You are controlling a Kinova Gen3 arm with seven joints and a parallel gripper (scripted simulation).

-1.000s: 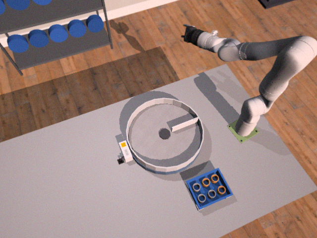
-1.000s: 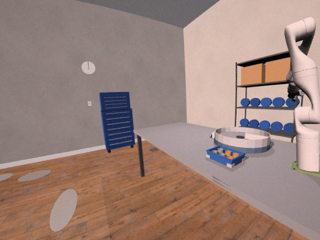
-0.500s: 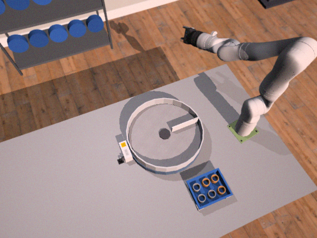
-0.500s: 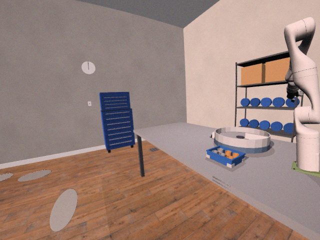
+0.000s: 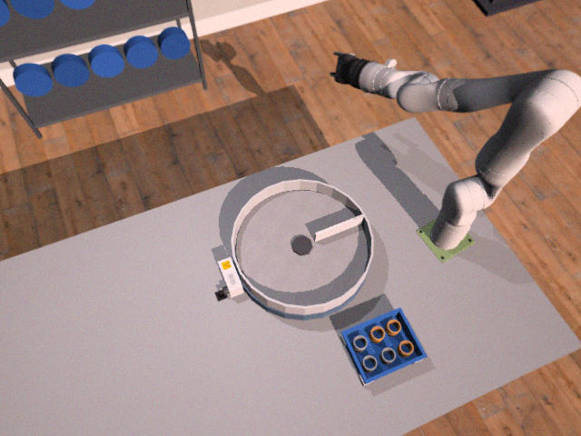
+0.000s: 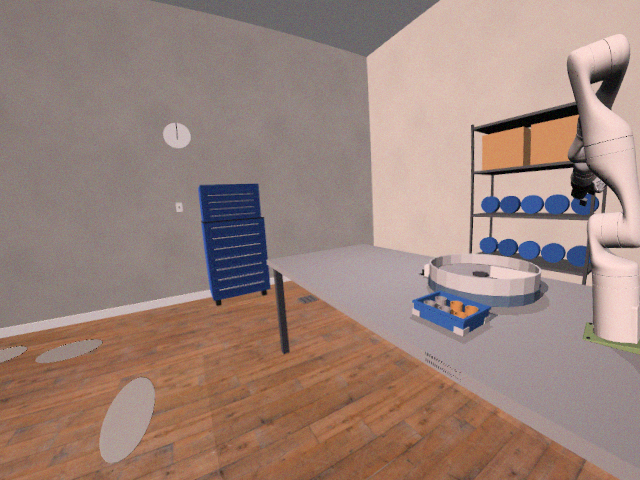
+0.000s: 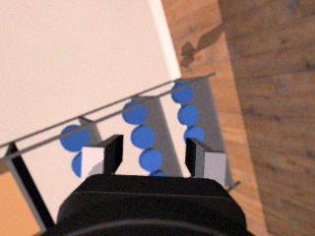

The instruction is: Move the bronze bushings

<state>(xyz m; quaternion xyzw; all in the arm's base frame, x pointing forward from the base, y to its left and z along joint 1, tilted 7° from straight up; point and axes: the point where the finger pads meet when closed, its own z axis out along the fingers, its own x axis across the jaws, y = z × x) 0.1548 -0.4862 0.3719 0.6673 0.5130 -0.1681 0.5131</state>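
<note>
End effector: black two-finger end effector (image 5: pixel 333 64) (image 6: pixel 583 198) (image 7: pixel 154 148), fingers wide apart, nothing between them, up past the turntable side of the grey surface (image 5: pixel 141 328) (image 6: pixel 361 289) and aimed at the dark metal shelf rack (image 5: pixel 199 56) (image 6: pixel 471 191) (image 7: pixel 34 189)
Bronze bushings: three short orange-brown metal sleeves (image 5: pixel 395 333) (image 6: pixel 470 310), all in the blue rectangular crate (image 5: pixel 413 331) (image 6: pixel 444 317), long axes upright, open ends up
Way to go: back across the turntable to its opposite side, then down, so probably a big swing plus a wrist turn to point down
Steel bushings: three grey metal sleeves (image 5: pixel 388 361) (image 6: pixel 440 299) in the same crate, right beside the bronze ones, so easy to bump; best left alone
Turntable: round grey disc (image 5: pixel 271 234) (image 6: pixel 454 269) inside a tall pale rim, dark hub (image 5: pixel 300 244) (image 6: pixel 480 273) in the middle, white divider (image 5: pixel 339 228) running toward the rim, no bushings on it yet
Labels: yellow sticker (image 5: pixel 226 264) and grey barcode-like marks on the white box (image 5: pixel 234 285) by the rim, too small to read; can't make out any brand
Progress: basically square one, first bronze pick still to do

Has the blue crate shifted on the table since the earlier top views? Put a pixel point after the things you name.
No. In the top view the blue crate (image 5: pixel 383 374) (image 6: pixel 439 316) sits in the same place and at the same angle beside the turntable (image 5: pixel 300 310) (image 6: pixel 485 285), well away from the green base plate (image 5: pixel 443 256) (image 6: pixel 590 335).
</note>
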